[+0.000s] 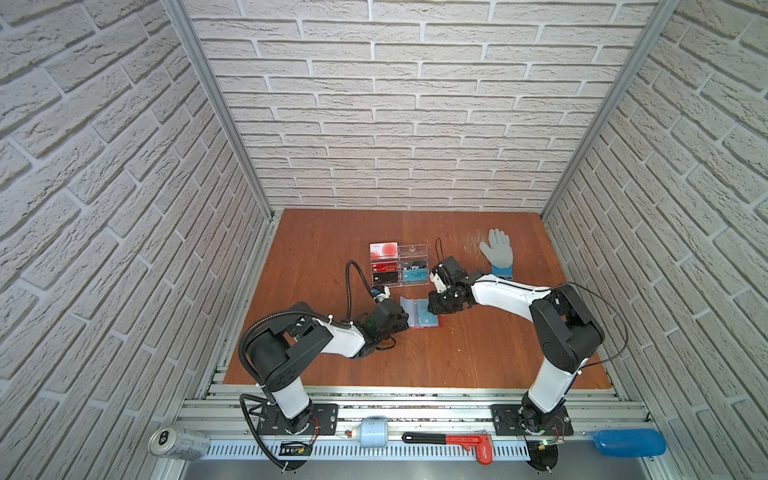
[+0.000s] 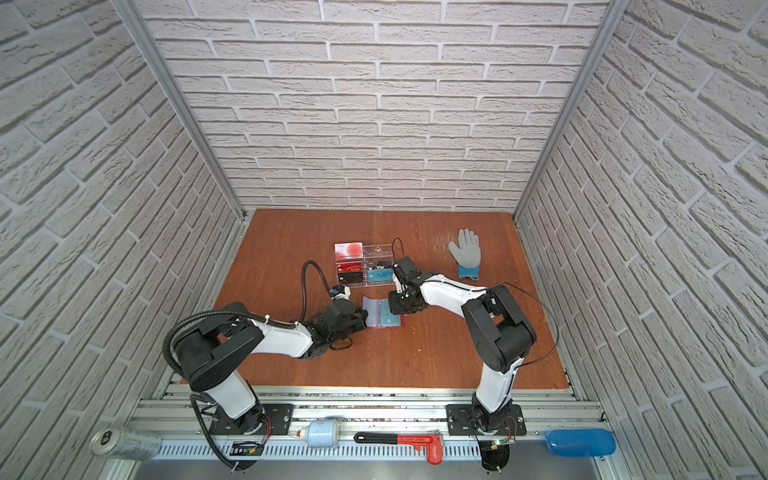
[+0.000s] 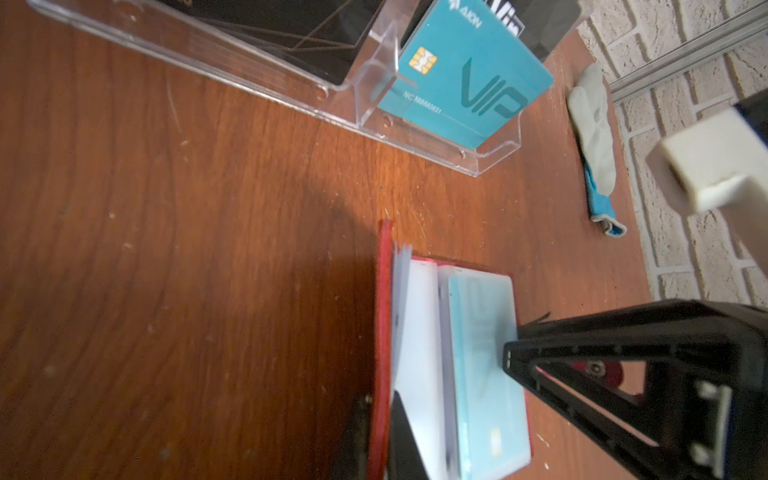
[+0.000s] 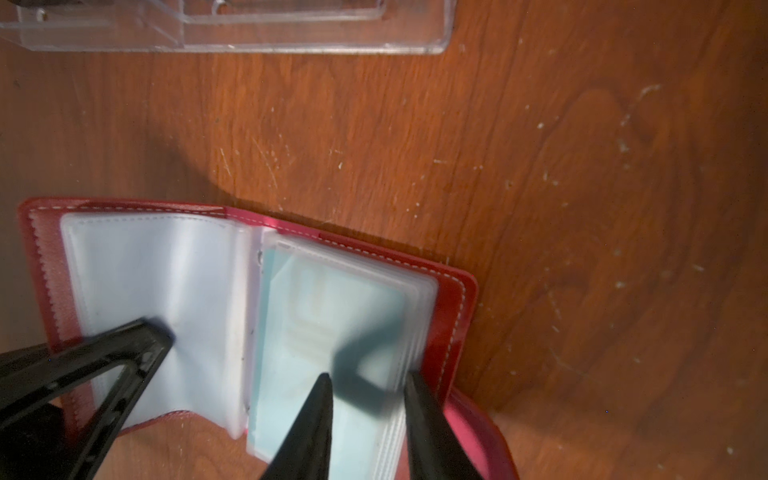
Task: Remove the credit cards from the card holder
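Left wrist view gives me the clearest print. A teal card (image 3: 469,79) standing in the clear card stand (image 3: 365,95) reads "VIP", with "AION" near one corner beside a gold chip. A black card (image 3: 536,25) behind it shows "Vip" in white. In a top view a red card (image 1: 384,272) in the same stand also reads "VIP". The lettering on the red wrench (image 1: 461,440), well in front of the card holder, is too small for me to read.

The card holder (image 4: 457,299) lies open on the surface (image 3: 166,249), red cover down and clear sleeves up, just in front of the stand. One pale teal credit card (image 4: 316,316) sits inside the top sleeve of its right leaf. I cannot tell whether the sleeves beneath hold more.

My left tool (image 4: 153,340) is closed on the edge of the holder's left leaf, one finger on the sleeve side and one behind the red cover. My right tool (image 4: 368,376) stands partly open over the right leaf, one finger above the card and the other at the outer edge of the sleeve stack. I see nothing pinched between them.

Sleeve plastic covers the card. A grey glove (image 3: 594,124) with a blue cuff lies well beyond the card holder, to its right.
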`<control>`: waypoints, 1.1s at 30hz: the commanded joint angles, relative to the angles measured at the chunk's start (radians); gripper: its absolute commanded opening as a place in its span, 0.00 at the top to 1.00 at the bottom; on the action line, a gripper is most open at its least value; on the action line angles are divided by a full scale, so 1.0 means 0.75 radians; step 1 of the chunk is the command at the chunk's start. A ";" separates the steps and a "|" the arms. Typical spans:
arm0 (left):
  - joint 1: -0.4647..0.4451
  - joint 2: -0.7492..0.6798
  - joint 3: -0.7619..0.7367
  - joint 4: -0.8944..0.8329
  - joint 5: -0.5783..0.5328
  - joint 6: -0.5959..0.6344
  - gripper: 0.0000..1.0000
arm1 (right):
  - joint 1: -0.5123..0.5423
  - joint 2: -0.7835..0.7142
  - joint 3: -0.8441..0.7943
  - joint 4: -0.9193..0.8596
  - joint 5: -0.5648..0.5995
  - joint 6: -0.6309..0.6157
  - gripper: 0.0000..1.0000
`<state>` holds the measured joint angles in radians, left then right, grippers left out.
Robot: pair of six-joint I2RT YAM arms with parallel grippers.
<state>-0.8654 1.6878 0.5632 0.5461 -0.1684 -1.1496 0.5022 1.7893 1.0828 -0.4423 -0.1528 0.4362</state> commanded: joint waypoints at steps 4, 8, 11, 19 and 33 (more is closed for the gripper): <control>-0.006 0.010 -0.011 0.032 -0.041 -0.006 1.00 | 0.022 -0.075 0.023 -0.003 0.015 -0.018 0.69; -0.004 0.013 -0.009 0.033 -0.044 -0.007 1.00 | 0.023 -0.084 0.019 0.001 0.019 -0.017 0.69; -0.007 0.015 -0.007 0.033 -0.044 -0.008 1.00 | 0.025 -0.076 0.021 0.000 0.014 -0.018 0.68; -0.008 0.010 -0.011 0.033 -0.044 -0.006 1.00 | 0.025 -0.062 0.026 0.001 0.006 -0.016 0.66; -0.012 0.009 -0.031 0.053 -0.050 -0.020 1.00 | 0.025 -0.122 -0.037 0.149 -0.173 0.015 0.68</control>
<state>-0.8654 1.6878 0.5552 0.5491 -0.1898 -1.1618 0.5106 1.7504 1.0698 -0.3779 -0.2256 0.4377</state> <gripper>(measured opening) 0.080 0.326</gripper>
